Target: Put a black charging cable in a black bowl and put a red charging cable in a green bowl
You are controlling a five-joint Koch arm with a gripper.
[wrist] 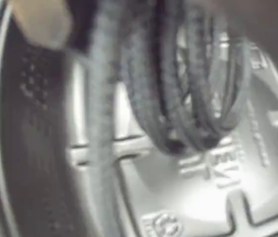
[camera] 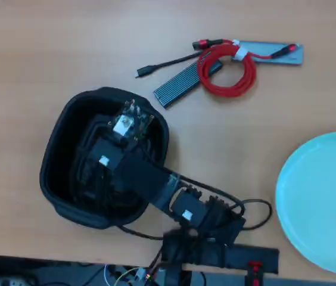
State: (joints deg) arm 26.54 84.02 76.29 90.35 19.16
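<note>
Black cable (wrist: 188, 98) hanging in loops right under my wrist cam, dangling straight down over the black bowl (camera: 61, 128) floor, just above it. I'm gripping it, I reckon, tho jaws aren't fully visible. Red cable (camera: 227, 71) waits far side, green bowl (camera: 323, 196) off right in overhead view.

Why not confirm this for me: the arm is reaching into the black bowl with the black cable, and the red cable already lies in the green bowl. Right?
One thing is wrong: the overhead view shows the red cable lying on the table beside the grey ribbed box, and the green bowl has nothing in it. The arm does reach into the black bowl.
</note>
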